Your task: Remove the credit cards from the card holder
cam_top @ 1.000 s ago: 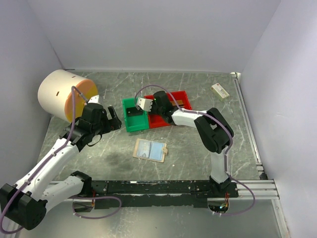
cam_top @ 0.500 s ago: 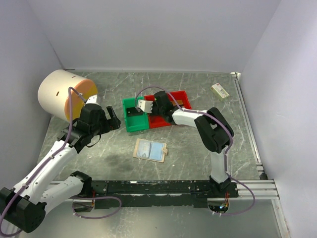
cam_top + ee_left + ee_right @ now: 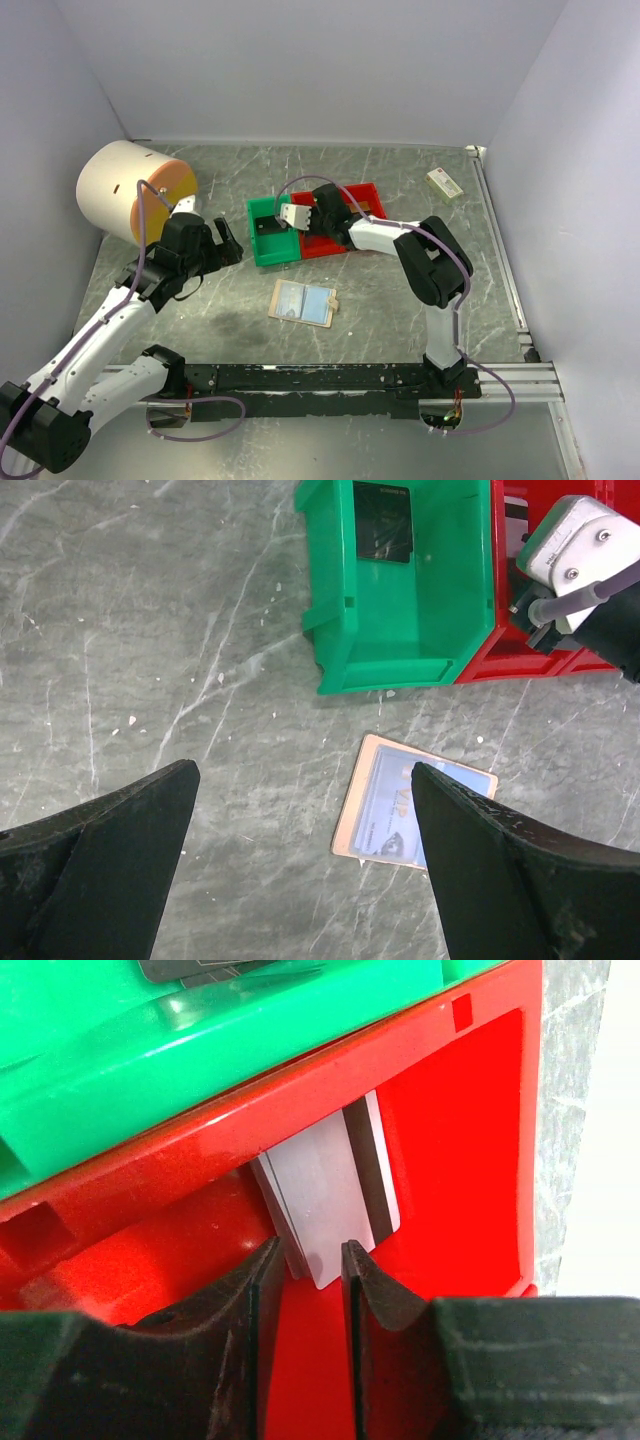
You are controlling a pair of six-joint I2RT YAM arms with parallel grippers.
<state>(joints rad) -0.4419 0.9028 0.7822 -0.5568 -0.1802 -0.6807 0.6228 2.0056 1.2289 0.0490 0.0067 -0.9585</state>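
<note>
The tan card holder [image 3: 303, 302] lies open on the table in front of the bins, a blue-grey card showing in its pocket [image 3: 410, 810]. My right gripper [image 3: 310, 1250] reaches into the red bin [image 3: 345, 235] with its jaws slightly apart. A silver-grey credit card [image 3: 325, 1195] with a dark stripe leans on the bin wall, its corner between the tips. A dark card [image 3: 383, 520] lies in the green bin [image 3: 272, 245]. My left gripper [image 3: 305, 770] hovers open and empty left of the bins, above the table, the holder under its right finger [image 3: 500, 870].
A cream cylinder with an orange face [image 3: 125, 190] lies at the back left, close behind my left arm. A small white-and-green box [image 3: 445, 183] sits at the back right. The black base rail [image 3: 330, 378] runs along the near edge. Walls enclose three sides.
My right gripper's jaws have parted from shut inside the red bin. My left arm has drifted slightly, its gripper still open.
</note>
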